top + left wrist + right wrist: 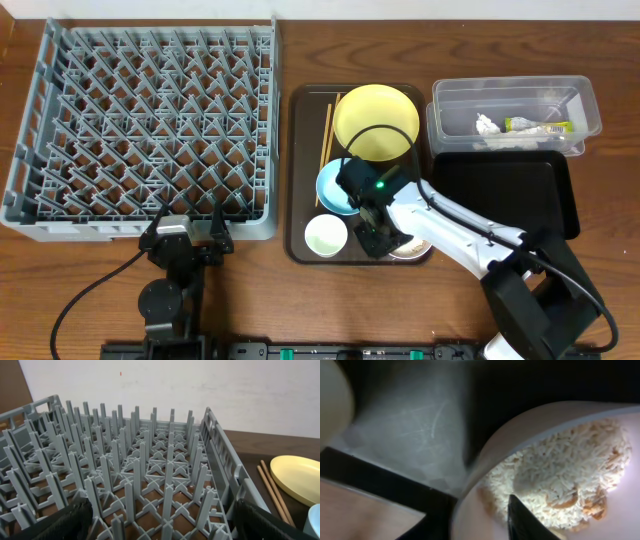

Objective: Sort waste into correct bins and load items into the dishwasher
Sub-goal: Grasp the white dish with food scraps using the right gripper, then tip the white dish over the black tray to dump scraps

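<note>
Brown wood table, white wall behind; left gripper wide, right gripper at white bowl: cannot tell

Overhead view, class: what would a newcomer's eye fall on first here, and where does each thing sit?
The big grey rack fills the left of the view. On the brown tray in the middle, the yellow plate glows at the back, while the right gripper dips at the white bowl at the front right corner. The right wrist view shows rice heaped in it.
</note>
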